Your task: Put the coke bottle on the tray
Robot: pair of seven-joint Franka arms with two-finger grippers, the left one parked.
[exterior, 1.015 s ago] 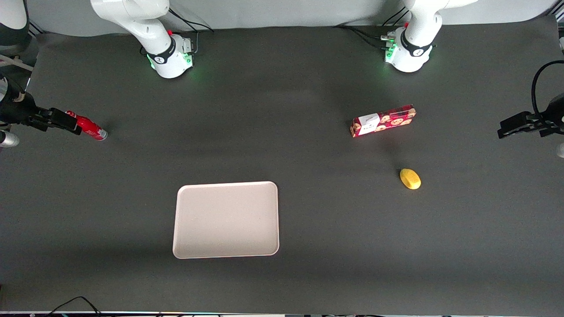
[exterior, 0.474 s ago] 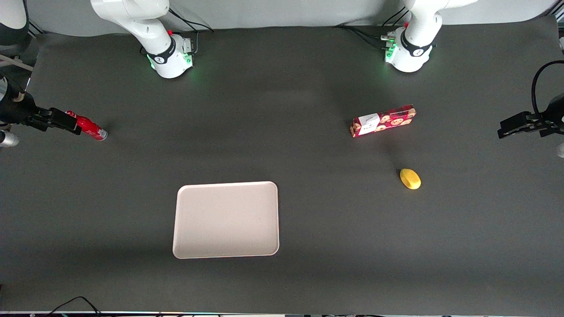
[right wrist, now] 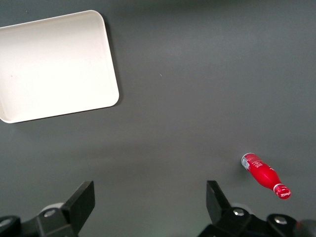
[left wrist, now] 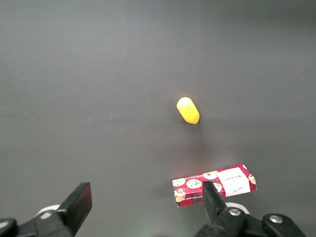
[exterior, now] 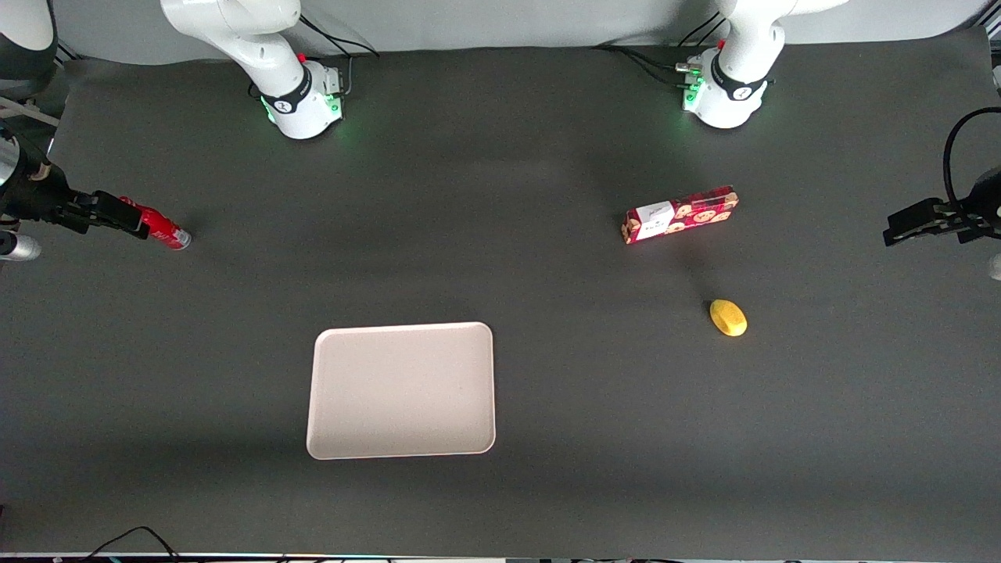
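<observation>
Your coke bottle (exterior: 163,230) is lying on its side on the table (exterior: 500,156) toward the working arm's end, well apart from the tray (exterior: 402,389); the gripper (right wrist: 150,202) is hovering high up, off to one side of it, fingers spread (grasping nothing).

The gripper (exterior: 125,216) hangs fingers spread at the working arm's end of the table (exterior: 500,266), high up and to one side of the bottle (exterior: 160,227), which lies alone on bare mat. Open mat runs between the bottle and the tray (exterior: 402,389), nothing standing on it. The box (exterior: 679,214) and the yellow lump (exterior: 727,317) lie well apart, toward the parked arm's end
</observation>
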